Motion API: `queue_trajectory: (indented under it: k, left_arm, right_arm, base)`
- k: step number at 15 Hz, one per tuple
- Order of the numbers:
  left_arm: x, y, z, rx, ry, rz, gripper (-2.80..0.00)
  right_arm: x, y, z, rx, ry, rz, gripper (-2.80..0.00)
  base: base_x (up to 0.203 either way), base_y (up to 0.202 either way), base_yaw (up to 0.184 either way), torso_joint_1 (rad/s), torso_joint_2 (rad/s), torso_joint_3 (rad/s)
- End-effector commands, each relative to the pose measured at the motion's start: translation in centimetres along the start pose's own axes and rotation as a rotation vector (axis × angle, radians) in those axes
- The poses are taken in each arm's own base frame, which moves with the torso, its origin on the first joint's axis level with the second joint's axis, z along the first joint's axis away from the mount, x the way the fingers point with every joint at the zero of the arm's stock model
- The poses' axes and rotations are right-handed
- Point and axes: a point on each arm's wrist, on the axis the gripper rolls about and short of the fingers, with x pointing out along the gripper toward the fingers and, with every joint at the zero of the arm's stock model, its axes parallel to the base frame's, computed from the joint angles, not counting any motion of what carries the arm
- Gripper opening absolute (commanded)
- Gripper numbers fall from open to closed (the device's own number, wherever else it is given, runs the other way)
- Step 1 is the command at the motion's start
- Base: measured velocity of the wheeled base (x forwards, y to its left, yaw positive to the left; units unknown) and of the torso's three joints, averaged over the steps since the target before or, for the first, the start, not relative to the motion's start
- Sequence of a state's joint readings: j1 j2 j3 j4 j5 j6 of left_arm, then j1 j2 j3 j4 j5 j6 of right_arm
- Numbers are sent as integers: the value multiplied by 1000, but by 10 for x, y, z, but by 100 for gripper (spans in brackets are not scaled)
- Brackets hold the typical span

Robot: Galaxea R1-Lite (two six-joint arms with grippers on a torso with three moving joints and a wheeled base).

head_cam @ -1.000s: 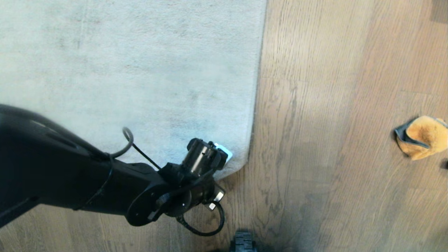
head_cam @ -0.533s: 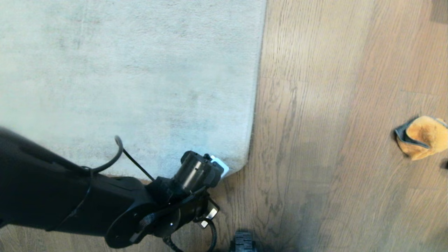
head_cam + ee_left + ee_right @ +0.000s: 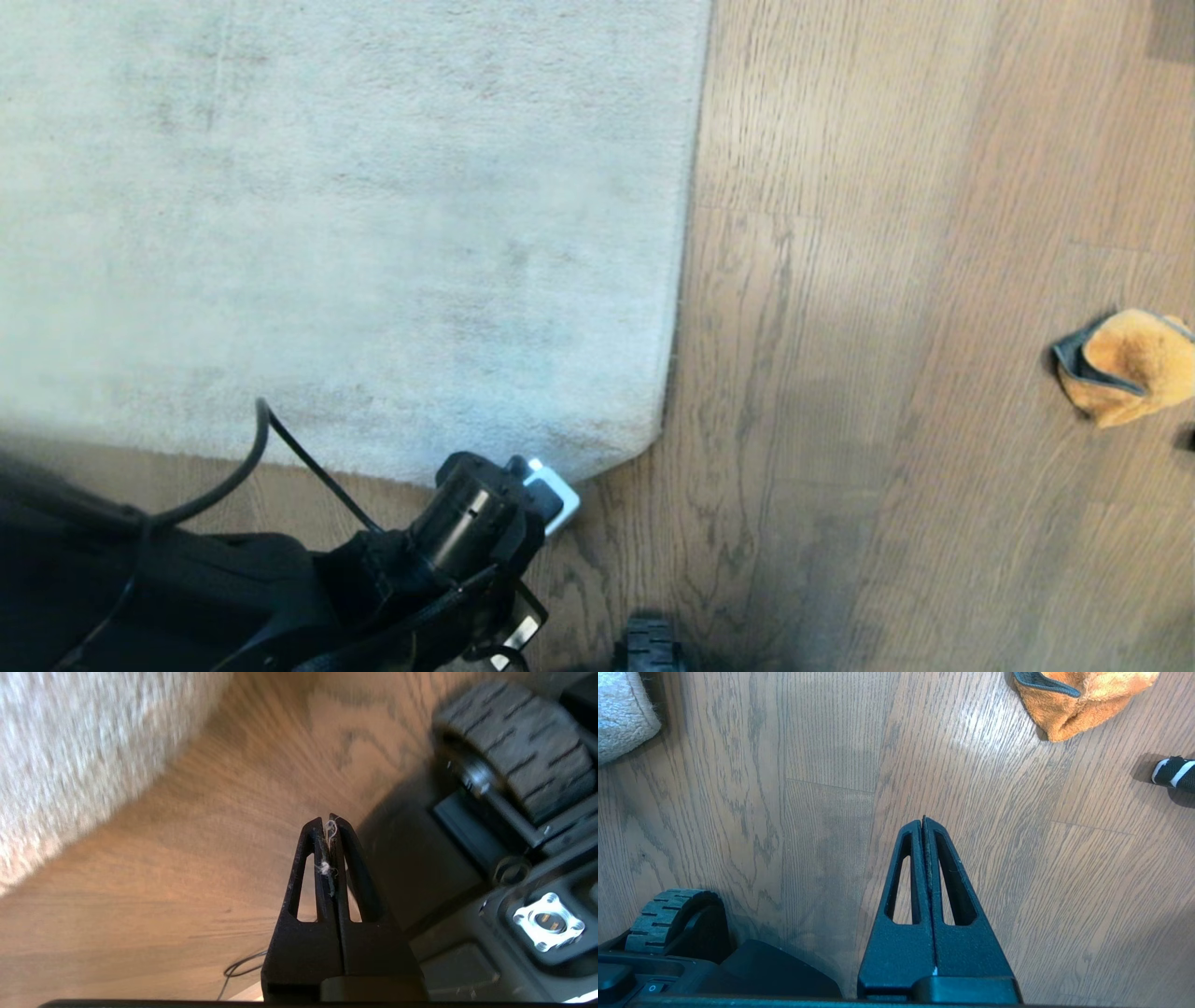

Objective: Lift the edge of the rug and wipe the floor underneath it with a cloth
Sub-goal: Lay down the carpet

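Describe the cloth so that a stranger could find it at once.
Start at the pale rug, cross the wooden floor to the robot's right. The cloth lies crumpled there, alone: fluffy, orange-yellow, with dark grey trim.

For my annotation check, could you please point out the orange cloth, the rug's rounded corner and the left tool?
orange cloth [image 3: 1134,364]: head view, fluffy middle.
rug corner [image 3: 627,431]: head view, rounded pile edge.
left tool [image 3: 328,820]: left wrist view, closed fingertips.

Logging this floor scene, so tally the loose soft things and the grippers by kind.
Rug: 1
Cloth: 1
Grippers, both shut and empty: 2, left gripper, right gripper
Total: 4
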State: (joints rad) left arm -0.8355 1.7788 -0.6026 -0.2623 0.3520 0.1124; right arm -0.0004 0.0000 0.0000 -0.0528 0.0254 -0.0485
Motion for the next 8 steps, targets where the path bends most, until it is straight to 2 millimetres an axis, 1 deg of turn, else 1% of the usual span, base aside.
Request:
queue_trajectory:
  k: [1, 4, 8]
  left_arm:
    - [-5, 0, -10, -7, -35, 7, -280]
    - [-5, 2, -9, 3, -102, 22, -280]
    - [-5, 5, -10, 44, -129, 38, -280]
  right_arm:
    - [0, 0, 0, -1, 0, 0, -280]
    - [0, 0, 0, -1, 1, 1, -280]
    - [0, 0, 0, -1, 0, 1, -280]
  base:
    - [0, 0, 0, 0, 0, 0]
    - [0, 0, 0, 0, 0, 0]
    - [0, 0, 0, 0, 0, 0]
